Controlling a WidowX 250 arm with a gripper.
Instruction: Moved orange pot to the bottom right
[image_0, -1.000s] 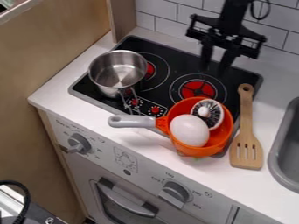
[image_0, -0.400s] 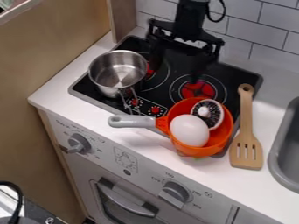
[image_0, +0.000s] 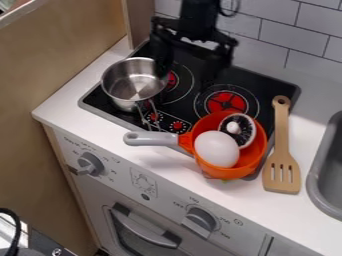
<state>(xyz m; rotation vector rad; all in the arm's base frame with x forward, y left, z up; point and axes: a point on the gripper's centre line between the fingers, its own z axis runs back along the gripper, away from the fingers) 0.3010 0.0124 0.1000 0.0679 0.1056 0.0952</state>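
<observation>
Hanging wide and empty, my claw (image_0: 186, 77) has the orange pot (image_0: 252, 156) lower down, well ahead. I'd pinch its grey handle (image_0: 152, 139), likely stiff and slick; the white egg (image_0: 217, 149) inside may roll, weighting the bowl end.

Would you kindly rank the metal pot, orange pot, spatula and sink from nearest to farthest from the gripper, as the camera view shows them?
From the gripper:
1. Metal pot, at the stove's left side.
2. Orange pot, at the stove's front right.
3. Spatula, just right of the orange pot.
4. Sink, at the right edge.
</observation>
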